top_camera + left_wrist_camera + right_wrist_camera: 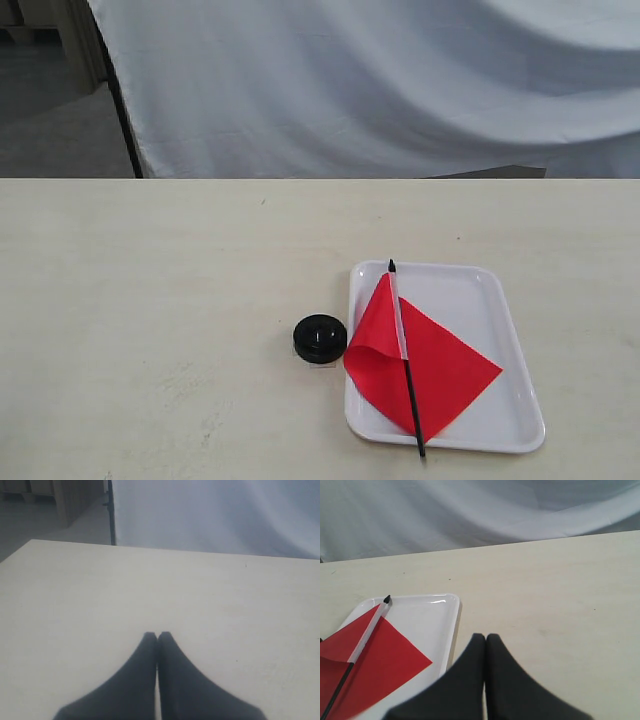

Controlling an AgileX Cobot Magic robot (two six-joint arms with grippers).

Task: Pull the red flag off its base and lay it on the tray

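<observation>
The red flag point(430, 365) lies flat on the white tray point(480, 290) at the table's right front, its black pole running from the tray's far rim to just past the near rim. It shows again as the red flag point(375, 660) on the tray point(437, 617) in the right wrist view. The round black base point(320, 338) stands alone on the table just left of the tray. No arm appears in the exterior view. My right gripper point(485, 639) is shut and empty, beside the tray's edge. Over bare table my left gripper point(157, 636) is shut and empty.
A white cloth point(380, 80) hangs behind the table's far edge point(300, 179). The pale tabletop point(150, 300) stretches left of the base. A dark floor and wooden furniture show past the table's far left corner.
</observation>
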